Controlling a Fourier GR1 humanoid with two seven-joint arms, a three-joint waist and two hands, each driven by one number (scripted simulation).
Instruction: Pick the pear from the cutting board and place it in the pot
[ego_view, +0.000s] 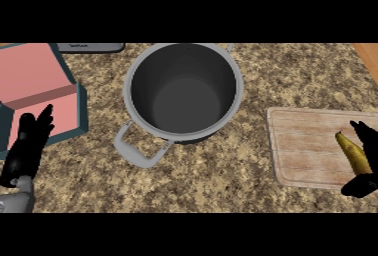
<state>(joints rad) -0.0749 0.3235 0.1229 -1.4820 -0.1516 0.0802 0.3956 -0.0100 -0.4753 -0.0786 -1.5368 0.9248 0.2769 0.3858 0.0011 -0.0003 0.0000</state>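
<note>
The speckled granite counter (295, 70) fills the view, and sitting large in the middle is the grey pot (133, 85), tall-walled, its inside dark and bare, one loop handle (139, 148) reaching toward the lower left. Nothing is in it yet, so the placing is all still to do. Off to the left, a pink open box (33, 75) with teal edges. At the right, the wooden cutting board (306, 145), pale and lying flat, well apart from the pot.

Now the hands. The left hand (28, 142) shows near the left edge, fingers straight and up, resting, holding nothing. The right hand (365, 165) comes in at the far right, over the board, its fingers curling round the lower end of the fruit.

And the fruit itself: the task calls it a pear, but what lies here is a slim, yellow-brown piece (353, 156), long and tapered. Its long axis runs from upper left to lower right, narrow tip pointing up-left toward the board's middle, the thicker end down in the hand. Whether it is off the wood I cannot tell. By my reading the grasp is made; the lift, the carry left and the release remain.
</note>
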